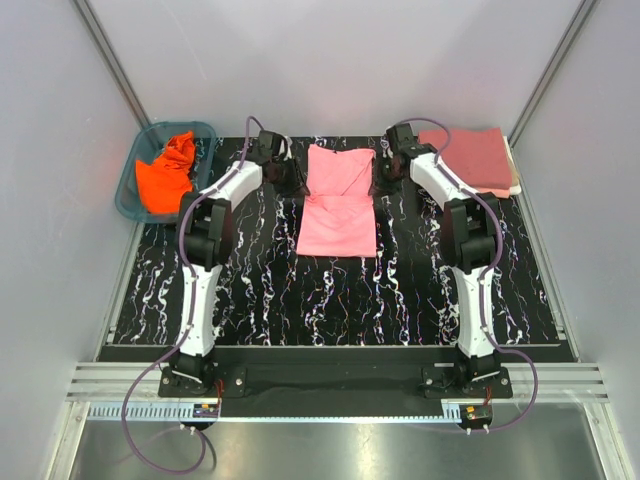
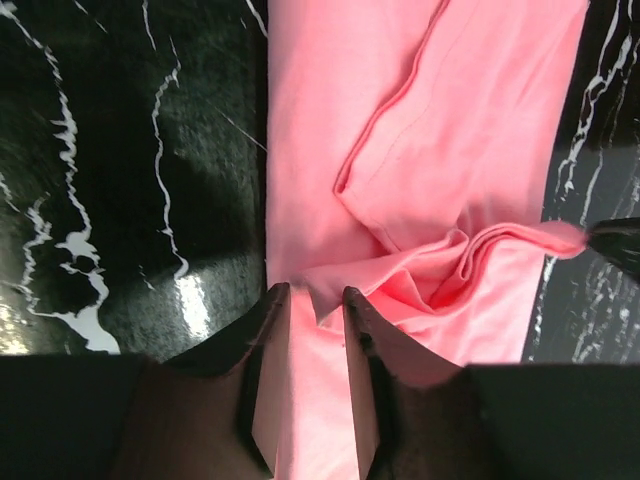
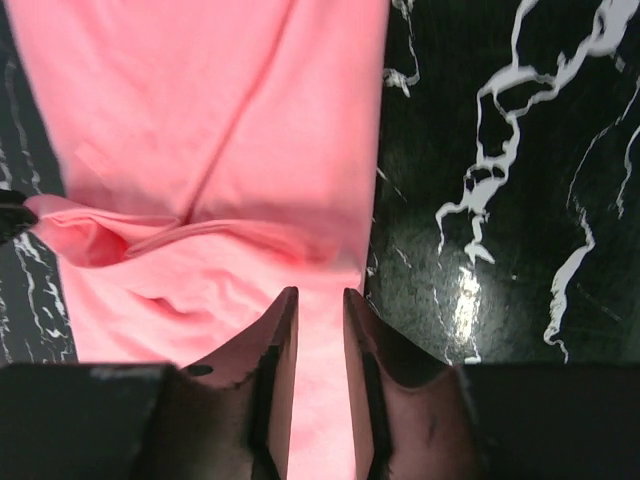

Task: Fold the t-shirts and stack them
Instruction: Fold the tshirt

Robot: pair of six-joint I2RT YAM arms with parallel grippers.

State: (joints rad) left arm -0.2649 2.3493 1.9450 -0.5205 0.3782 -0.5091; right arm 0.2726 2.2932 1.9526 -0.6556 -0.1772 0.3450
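Light pink t-shirt (image 1: 338,205), mid worktop (image 1: 250,290), long axis far to near; left tool (image 2: 315,295) and right tool (image 3: 320,295) flanking its middle, equally close, each slightly spread over a side edge.

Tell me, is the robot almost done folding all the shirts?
About halfway. Done: the rose-red shirt lies folded on the cream shirt, far right. In hand: the pink shirt in the middle is partly folded, with the left claw and right claw at its edges, slightly parted. Left to do: the orange shirt sits crumpled in the teal basket.
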